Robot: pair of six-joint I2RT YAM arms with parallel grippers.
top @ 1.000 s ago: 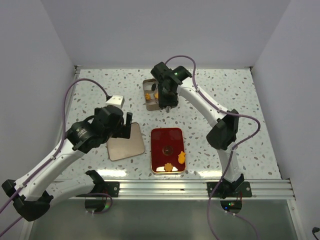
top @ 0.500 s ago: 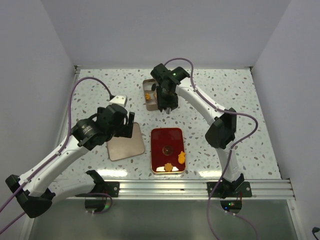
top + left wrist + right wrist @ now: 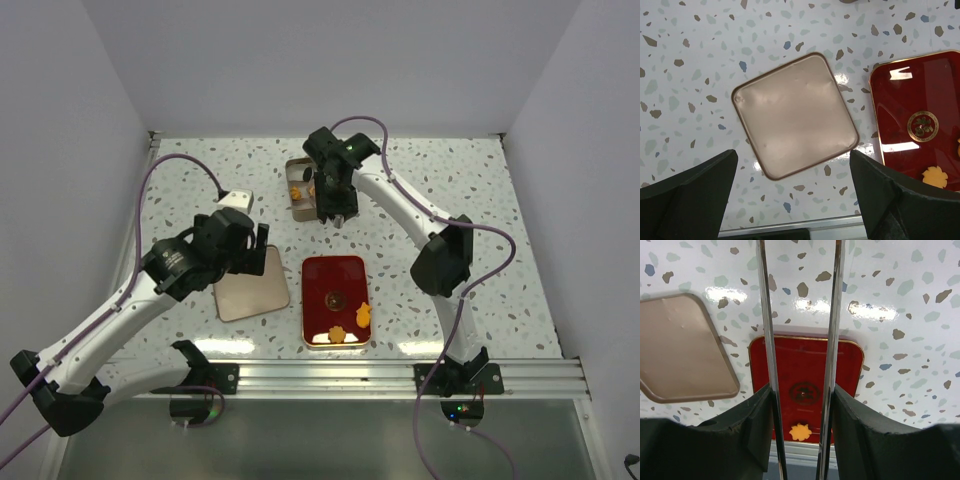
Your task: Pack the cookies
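Cookies [image 3: 363,314] lie in two places. Two orange ones sit at the near end of the red tray [image 3: 335,275], a flower-shaped one by the near rim and an irregular one just beyond it toward the right edge. At least one more orange one shows inside the open metal tin [image 3: 291,206] at the far middle of the speckled table [image 3: 520,250]. The right gripper [image 3: 801,390] hangs over that tin, its fingers closed partway on the two arms of the metal tongs [image 3: 766,340]. The arms stand apart and their tips are cut off in the wrist view, so I cannot tell whether they carry anything. The left gripper [image 3: 794,160] is spread wide and holds nothing. It hovers above the tan square lid [image 3: 795,115], which lies flat just left of the tray without touching it.
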